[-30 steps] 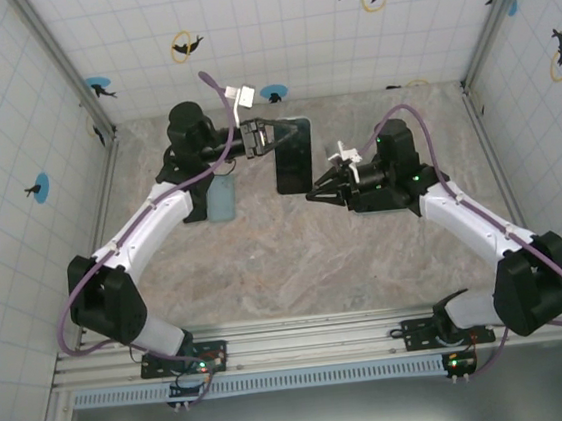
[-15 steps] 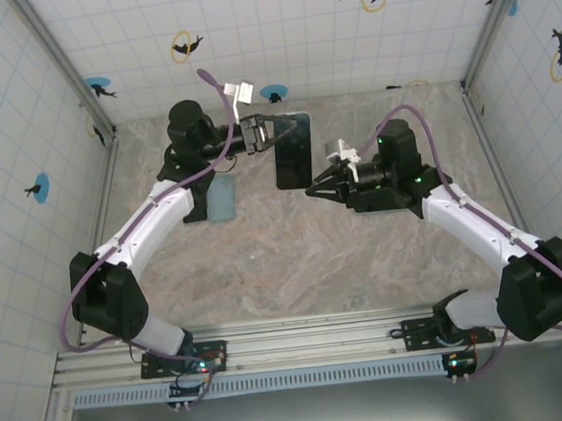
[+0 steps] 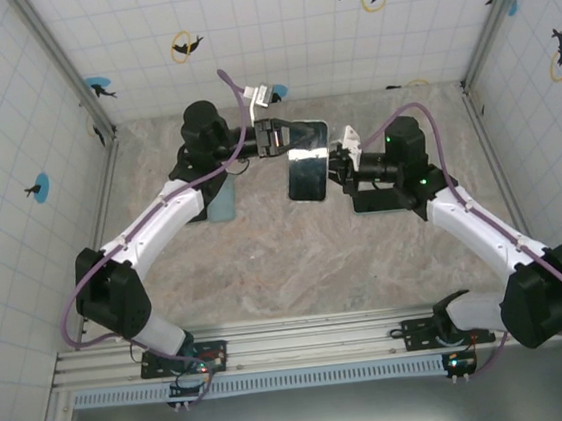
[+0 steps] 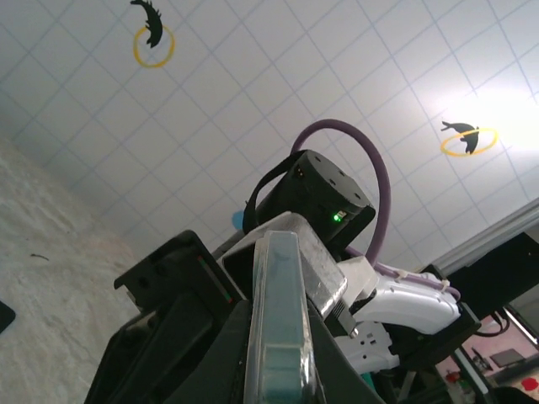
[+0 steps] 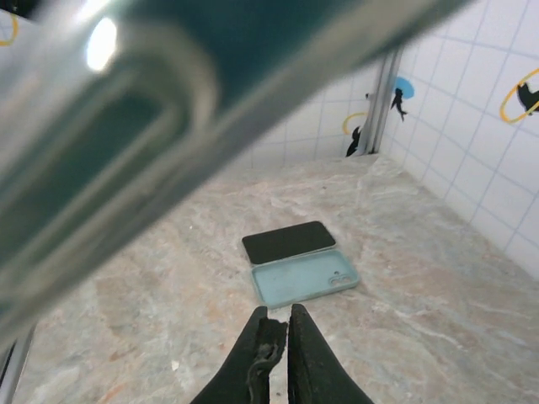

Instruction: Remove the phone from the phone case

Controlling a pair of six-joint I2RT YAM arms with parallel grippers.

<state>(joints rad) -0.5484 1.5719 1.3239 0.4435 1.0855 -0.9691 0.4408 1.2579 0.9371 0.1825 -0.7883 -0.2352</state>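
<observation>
Above mid-table, toward back wall: phone [image 3: 307,173] in clear phone case [image 4: 278,320], held aloft, left gripper [image 3: 285,136] clamped on its upper end. Right gripper [image 3: 335,169] pinched closed, empty, tips at phone's right edge; contact unclear. Judgement: phone rigid, light, glass face slick and breakable; case rim thin, springy. Best purchase likely case lip near corner, peeled outward; drop risk if clamp slips. On table below: dark phone [image 5: 288,242], pale blue case [image 5: 305,278], side by side.

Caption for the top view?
Left hand holds the cased phone aloft; shut right hand at its right edge.
</observation>
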